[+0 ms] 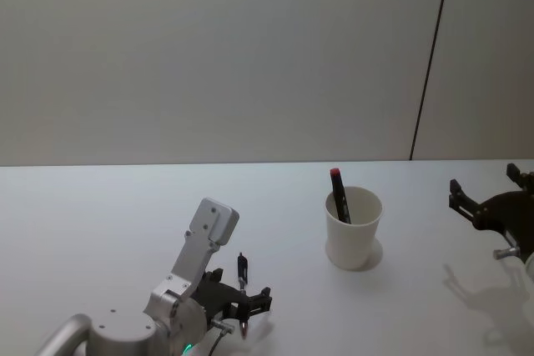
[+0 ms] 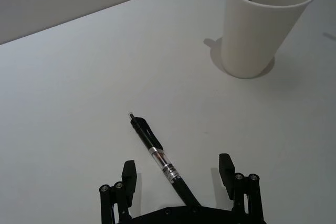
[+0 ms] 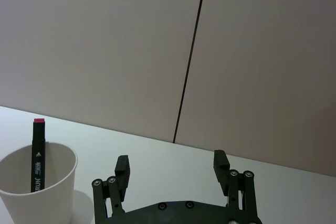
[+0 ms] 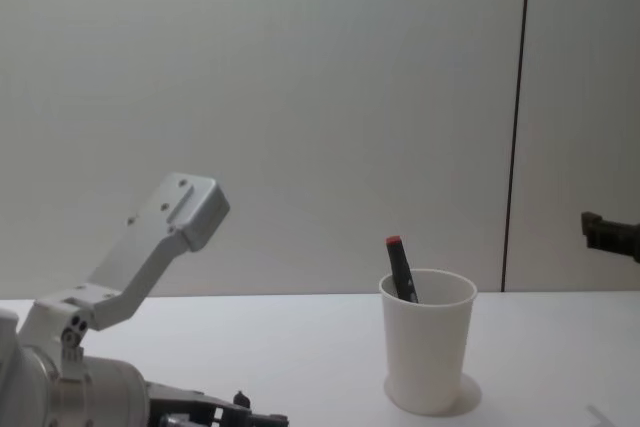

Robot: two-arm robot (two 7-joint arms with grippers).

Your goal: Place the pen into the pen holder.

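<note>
A black pen (image 2: 157,153) with a clear section lies flat on the white table (image 2: 79,103), also seen as the pen (image 1: 242,268) in the head view. My left gripper (image 2: 177,162) is low over it and open, one finger on each side of the pen's rear half. The left gripper (image 1: 254,310) is at the near left of the table. The pen holder, a white paper cup (image 1: 353,227), stands upright to the far right of it. It holds a black marker (image 1: 338,193) with a red cap. My right gripper (image 3: 171,160) hovers open, right of the cup (image 3: 37,182).
A plain wall with a dark vertical seam (image 1: 430,56) runs behind the table. The right gripper (image 1: 484,181) hangs near the table's right edge. My left arm's grey link (image 4: 150,247) rises at the near left in the chest view.
</note>
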